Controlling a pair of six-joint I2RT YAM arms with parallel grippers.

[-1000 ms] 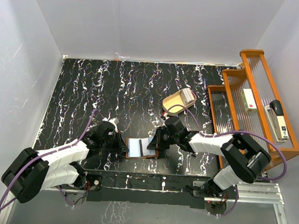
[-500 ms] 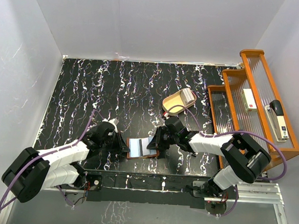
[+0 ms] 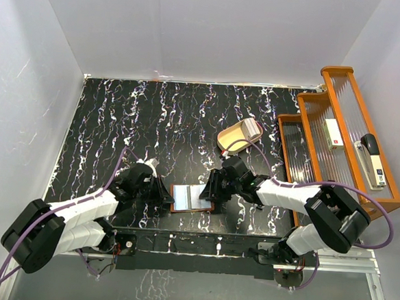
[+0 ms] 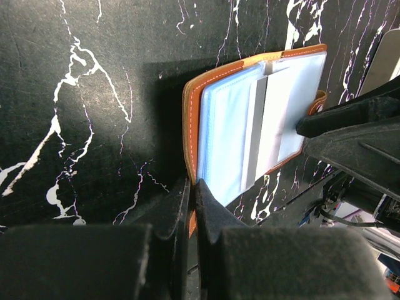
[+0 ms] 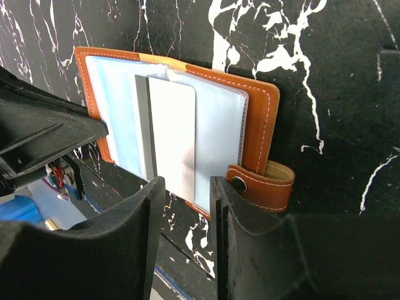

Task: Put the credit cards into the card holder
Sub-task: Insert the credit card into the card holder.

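Note:
The card holder (image 3: 192, 198), a brown wallet with pale blue lining, lies open on the black marbled table. My left gripper (image 4: 192, 187) is shut on its left brown edge; the gripper also shows in the top view (image 3: 161, 192). A pale grey-white credit card (image 5: 172, 131) sits in the wallet's clear pocket, also in the left wrist view (image 4: 270, 122). My right gripper (image 5: 185, 190) is open and empty just at the wallet's near edge, beside the snap strap (image 5: 262, 184); in the top view it (image 3: 214, 192) is at the wallet's right side. No orange-and-blue card is in view.
A tan oval tray (image 3: 232, 137) holding a white object stands behind the right arm. A stepped wooden rack (image 3: 313, 103) with a stapler (image 3: 373, 152) and a white box (image 3: 334, 132) stands at the right. The table's near edge lies just below the wallet.
The pale card, which stuck out toward the right gripper, now lies further inside the wallet. The wallet and right gripper have shifted slightly right. The left gripper keeps its hold.

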